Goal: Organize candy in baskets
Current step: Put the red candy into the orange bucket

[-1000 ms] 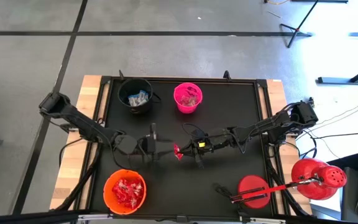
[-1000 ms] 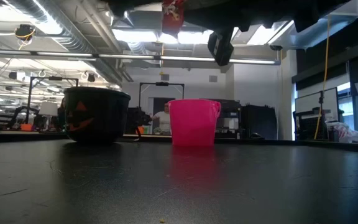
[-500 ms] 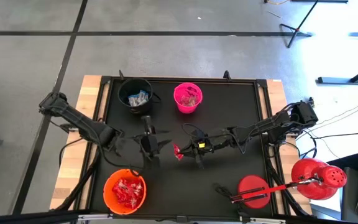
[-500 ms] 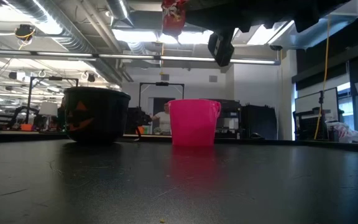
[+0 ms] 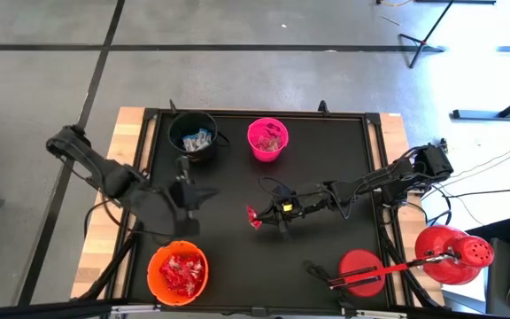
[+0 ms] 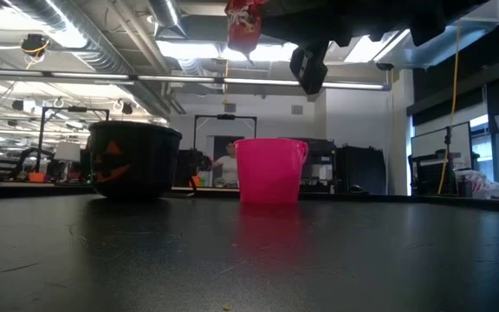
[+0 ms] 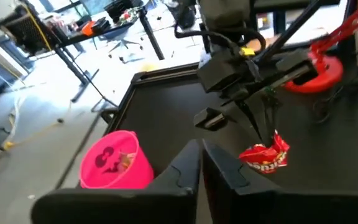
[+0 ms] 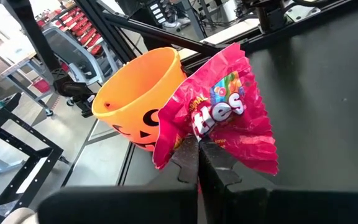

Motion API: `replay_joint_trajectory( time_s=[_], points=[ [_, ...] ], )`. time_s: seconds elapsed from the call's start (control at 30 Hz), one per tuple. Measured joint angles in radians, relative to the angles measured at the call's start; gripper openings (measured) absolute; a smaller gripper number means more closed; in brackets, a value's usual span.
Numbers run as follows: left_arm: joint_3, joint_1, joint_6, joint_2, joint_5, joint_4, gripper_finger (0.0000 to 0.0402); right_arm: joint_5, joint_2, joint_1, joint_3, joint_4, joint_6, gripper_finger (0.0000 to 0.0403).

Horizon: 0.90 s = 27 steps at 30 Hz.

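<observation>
Right tool [image 5: 257, 215] pinches a red candy packet [image 5: 251, 215] mid-table — left tool [image 5: 184, 168], pressed together, well apart.

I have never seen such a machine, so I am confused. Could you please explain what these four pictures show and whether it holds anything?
It is a robot with two dark arms at a black table, each ending in a two-fingered tool. One picture looks down from above, one looks level across the tabletop, and two come from cameras on the arms' wrists. On the table stand a black bucket, a pink bucket and an orange bucket, all with sweets inside. The right tool is shut on a red candy packet, held above the table's middle. The left tool is shut and empty, near the black bucket.
</observation>
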Motion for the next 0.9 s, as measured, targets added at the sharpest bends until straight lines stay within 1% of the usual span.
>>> replay_joint_trajectory(
  time_s=[0.1, 0.2, 0.27, 0.37, 0.53, 0.63, 0.7, 0.8, 0.9],
  points=[
    [-0.031, -0.016, -0.045, -0.062, 0.013, 0.001, 0.0036, 0.0, 0.0, 0.0, 0.0, 0.0, -0.003, 0.0001],
    [-0.087, -0.018, -0.087, -0.105, 0.049, 0.035, 0.0073, 0.0, 0.0, 0.0, 0.0, 0.0, -0.008, 0.0001],
    [-0.14, -0.017, -0.109, -0.117, 0.069, 0.078, 0.0101, 0.0, 0.0, 0.0, 0.0, 0.0, -0.019, 0.0001],
    [-0.235, -0.008, -0.126, -0.113, 0.086, 0.195, 0.0149, 0.0, 0.0, 0.0, 0.0, 0.006, -0.025, 0.0001],
    [-0.403, 0.034, -0.115, -0.065, 0.174, 0.514, 0.0224, 0.0, 0.0, 0.0, 0.0, 0.006, -0.026, 0.0001],
    [-0.472, 0.064, -0.1, -0.022, 0.203, 0.694, 0.026, 0.0, 0.0, 0.0, 0.0, 0.006, -0.026, 0.0001],
    [-0.496, 0.086, -0.102, 0.011, 0.217, 0.767, 0.0279, 0.0, 0.0, 0.0, 0.0, 0.007, -0.026, 0.0001],
    [-0.503, 0.118, -0.105, 0.071, 0.246, 0.834, 0.0303, 0.0, 0.0, 0.0, 0.0, 0.007, -0.026, 0.0001],
    [-0.503, 0.15, -0.106, 0.122, 0.304, 0.881, 0.0318, 0.0, 0.0, 0.0, 0.0, 0.007, -0.026, 0.0001]
  ],
)
